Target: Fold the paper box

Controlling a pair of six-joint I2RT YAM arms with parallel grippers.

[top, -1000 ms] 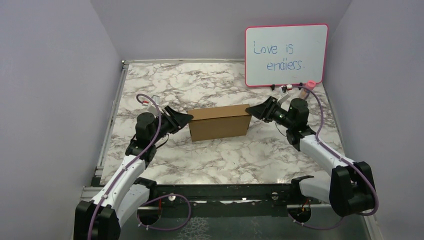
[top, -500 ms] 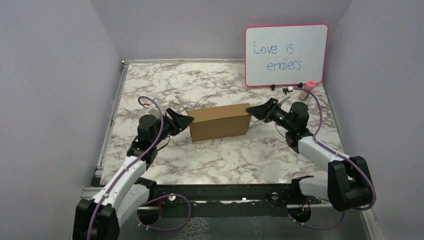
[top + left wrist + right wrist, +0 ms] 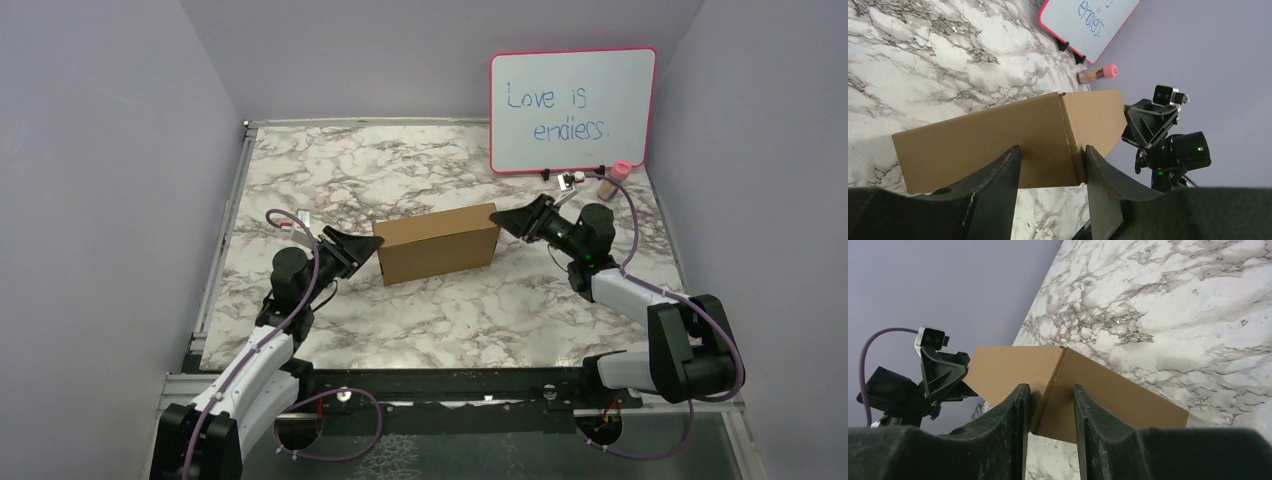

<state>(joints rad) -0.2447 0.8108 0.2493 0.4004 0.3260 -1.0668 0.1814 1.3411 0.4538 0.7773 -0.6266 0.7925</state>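
Observation:
The paper box (image 3: 437, 243) is a closed brown cardboard box standing on the marble table (image 3: 400, 170), near its middle. My left gripper (image 3: 366, 243) sits at the box's left end, open, its fingertips just at that end face. In the left wrist view the box (image 3: 998, 135) fills the space beyond the left gripper (image 3: 1050, 148), with its edge between the fingertips. My right gripper (image 3: 498, 220) is at the box's right end, also open. In the right wrist view a corner edge of the box (image 3: 1108, 390) lies in front of the right gripper (image 3: 1048, 386).
A pink-framed whiteboard (image 3: 572, 110) with writing stands at the back right, with a pink-capped clear bottle at its foot. Purple walls close in the left, back and right sides. A metal rail (image 3: 225, 230) runs along the table's left edge.
The box has slid slightly left. The right gripper has followed it and narrowed a little. The left arm has drawn back toward the near side, its gripper staying at the box's left end.

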